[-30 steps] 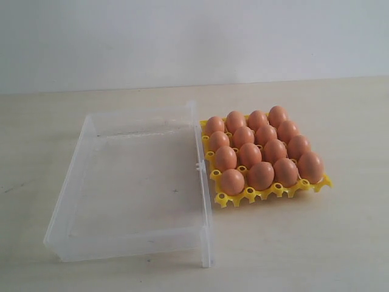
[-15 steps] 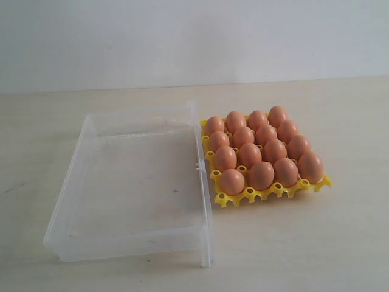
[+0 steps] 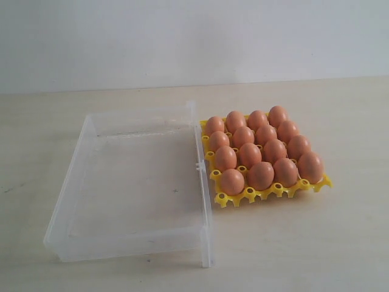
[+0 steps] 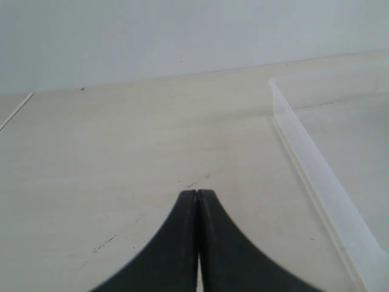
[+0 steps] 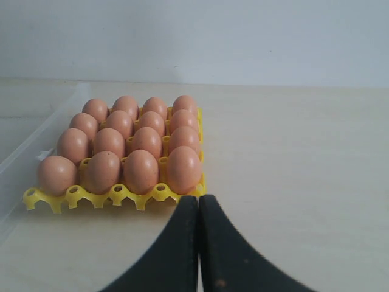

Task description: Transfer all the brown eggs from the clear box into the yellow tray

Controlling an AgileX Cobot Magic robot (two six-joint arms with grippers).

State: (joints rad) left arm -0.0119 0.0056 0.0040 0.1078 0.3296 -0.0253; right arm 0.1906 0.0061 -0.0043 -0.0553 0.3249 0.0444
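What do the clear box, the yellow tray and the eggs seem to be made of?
The clear box: transparent, colourless plastic, probably rigid; the table shows through its walls. The yellow tray: opaque moulded plastic, smooth-looking, an openwork lattice. The brown eggs: matte orange-brown shell by the look; real or imitation cannot be told.

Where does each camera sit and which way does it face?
Exterior view: off the arms, raised, looking down at the clear box and the yellow tray of brown eggs; no robot part shows.
Left wrist view: behind the shut left end effector, facing the table and a corner of the box.
Right wrist view: behind the shut right end effector, facing the egg-filled tray.
Shared: exterior and right wrist both show tray and eggs.
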